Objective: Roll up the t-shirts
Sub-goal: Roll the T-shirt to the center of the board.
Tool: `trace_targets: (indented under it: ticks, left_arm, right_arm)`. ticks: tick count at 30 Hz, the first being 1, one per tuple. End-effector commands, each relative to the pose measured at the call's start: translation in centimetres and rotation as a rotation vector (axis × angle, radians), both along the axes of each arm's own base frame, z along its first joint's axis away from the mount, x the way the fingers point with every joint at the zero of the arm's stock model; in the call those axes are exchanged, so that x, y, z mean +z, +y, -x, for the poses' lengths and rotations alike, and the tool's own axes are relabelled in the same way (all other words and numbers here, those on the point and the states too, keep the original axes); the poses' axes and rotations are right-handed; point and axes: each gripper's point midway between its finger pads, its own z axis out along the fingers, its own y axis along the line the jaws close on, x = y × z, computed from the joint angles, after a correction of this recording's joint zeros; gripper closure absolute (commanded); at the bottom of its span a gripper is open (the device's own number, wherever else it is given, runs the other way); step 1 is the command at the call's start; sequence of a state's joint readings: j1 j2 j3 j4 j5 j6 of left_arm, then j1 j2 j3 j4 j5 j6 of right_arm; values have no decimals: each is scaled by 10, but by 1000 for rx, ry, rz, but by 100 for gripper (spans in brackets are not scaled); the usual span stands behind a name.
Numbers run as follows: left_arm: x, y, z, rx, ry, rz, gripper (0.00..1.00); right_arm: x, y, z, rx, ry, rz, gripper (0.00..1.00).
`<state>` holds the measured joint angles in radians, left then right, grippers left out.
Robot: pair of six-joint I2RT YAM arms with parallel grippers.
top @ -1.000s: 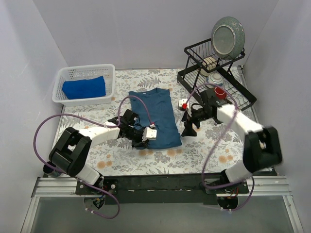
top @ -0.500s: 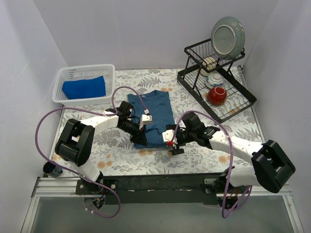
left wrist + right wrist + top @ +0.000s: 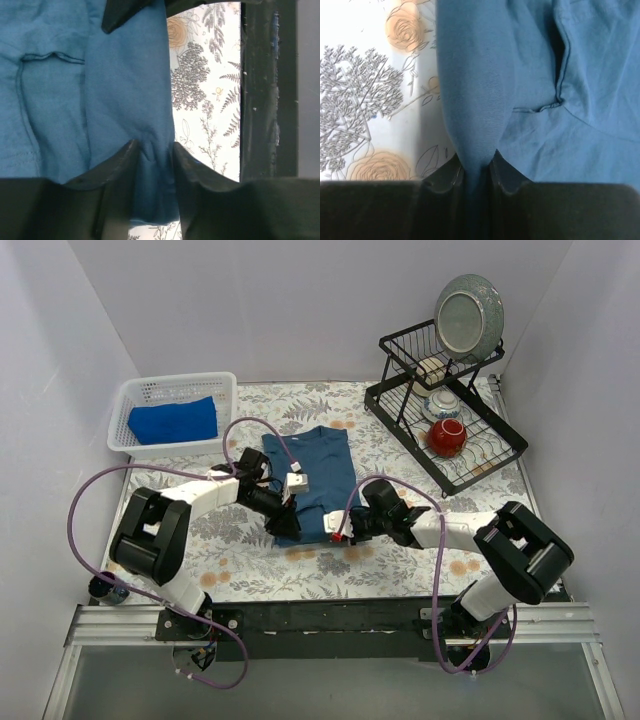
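The dusky dark-blue t-shirt (image 3: 318, 468) lies flat mid-table, collar far, hem near. My left gripper (image 3: 287, 527) is at its near left corner. In the left wrist view its jaws (image 3: 152, 147) stand a little apart, open, with a bunched fold of the shirt (image 3: 125, 90) between the fingers (image 3: 127, 157). My right gripper (image 3: 338, 532) is at the near right part of the hem. In the right wrist view (image 3: 476, 162) it is shut on a raised ridge of that cloth (image 3: 475, 90). The royal-blue t-shirt (image 3: 173, 421) sits bundled in the basket.
A white basket (image 3: 128, 398) stands at the far left. At the far right a black dish rack (image 3: 478, 462) holds a red bowl (image 3: 447, 436), a small patterned bowl (image 3: 444, 403) and an upright plate (image 3: 468, 315). The table's black front rail (image 3: 260, 90) runs beside the hem.
My right arm swung from near the rack down to the shirt's near right hem and closed on it. The left gripper barely shifted along the hem and its jaws widened.
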<state>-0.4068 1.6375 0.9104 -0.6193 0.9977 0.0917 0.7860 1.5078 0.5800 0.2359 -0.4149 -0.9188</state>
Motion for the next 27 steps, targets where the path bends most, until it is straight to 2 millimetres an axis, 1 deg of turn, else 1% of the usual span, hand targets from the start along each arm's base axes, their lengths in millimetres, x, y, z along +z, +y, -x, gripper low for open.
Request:
trace_targets:
  ticks: [1, 2, 3, 4, 5, 6, 7, 8, 9, 10, 11, 12, 13, 14, 15, 16, 17, 18, 19, 20, 21, 22, 23, 24, 25, 26, 27]
  left_arm:
    - [7, 7, -3, 47, -185, 8, 58]
    - [13, 5, -4, 60, -260, 6, 55]
    - [14, 2, -11, 69, -354, 15, 52]
    - [1, 10, -9, 90, -391, -31, 47]
    - [-1, 8, -7, 87, -424, -31, 46]
    - [4, 6, -12, 96, -474, -21, 44]
    - [-2, 8, -13, 106, -487, -49, 43]
    - [-5, 6, -11, 97, -499, -61, 38]
    - [-7, 3, -14, 104, -514, -68, 33]
    - [-10, 4, -17, 112, -532, -87, 32]
    - [-13, 3, -14, 102, -539, -91, 33]
    - [-13, 1, -17, 105, -558, -87, 34]
    - [-18, 1, -17, 99, -561, -100, 37]
    - [-24, 3, -16, 92, -569, -122, 42]
    - [-27, 4, -18, 97, -575, -137, 48]
    - [-31, 6, -18, 104, -564, -154, 57]
    - [-31, 7, -20, 105, -568, -163, 66]
    - [-29, 9, -17, 93, -554, -177, 81]
    - [-28, 9, -16, 89, -545, -182, 86]
    - [-22, 11, -17, 95, -544, -177, 91]
    - [-14, 9, -9, 66, -490, -164, 97]
    - [-8, 9, -4, 47, -454, -152, 100]
    - [-6, 12, -1, 31, -412, -151, 100]
    - [10, 10, 16, -26, -303, -123, 100]
    - [13, 12, 23, -54, -246, -120, 100]
    - [11, 16, 29, -84, -176, -133, 100]
    - [17, 21, 50, -105, -48, -131, 100]
  right_arm:
    - [14, 17, -12, 0, -9, -32, 93]
    - [11, 17, -11, -13, 20, -28, 99]
    - [16, 20, -12, -13, 24, -40, 99]
    - [16, 21, -12, -19, 34, -39, 99]
    - [15, 21, -12, -26, 46, -37, 99]
    - [15, 22, -11, -27, 60, -42, 99]
    - [15, 22, -10, -27, 70, -40, 99]
    - [14, 23, -9, -25, 79, -38, 99]
    - [14, 23, -8, -26, 87, -37, 99]
    - [15, 24, -9, -26, 86, -38, 99]
    - [13, 23, -8, -25, 92, -33, 99]
    - [13, 23, -8, -24, 93, -34, 99]
    - [13, 23, -8, -26, 96, -31, 99]
    - [13, 24, -9, -28, 98, -31, 99]
    - [12, 23, -8, -30, 107, -21, 99]
    - [10, 22, -6, -27, 120, -12, 99]
    - [10, 22, -6, -25, 125, -9, 99]
    - [6, 19, 0, -15, 153, 11, 99]
    - [6, 18, 1, -11, 162, 20, 99]
    - [9, 18, 0, -9, 168, 21, 99]
    - [6, 13, 11, 8, 230, 51, 99]
    - [8, 12, 15, 19, 258, 55, 99]
    - [7, 7, 20, 26, 299, 71, 99]
    - [18, 12, 19, 34, 325, 62, 99]
    - [14, -1, 35, 25, 425, 124, 99]
    - [20, -4, 40, 30, 480, 132, 99]
    - [34, 0, 48, 92, 518, 104, 99]
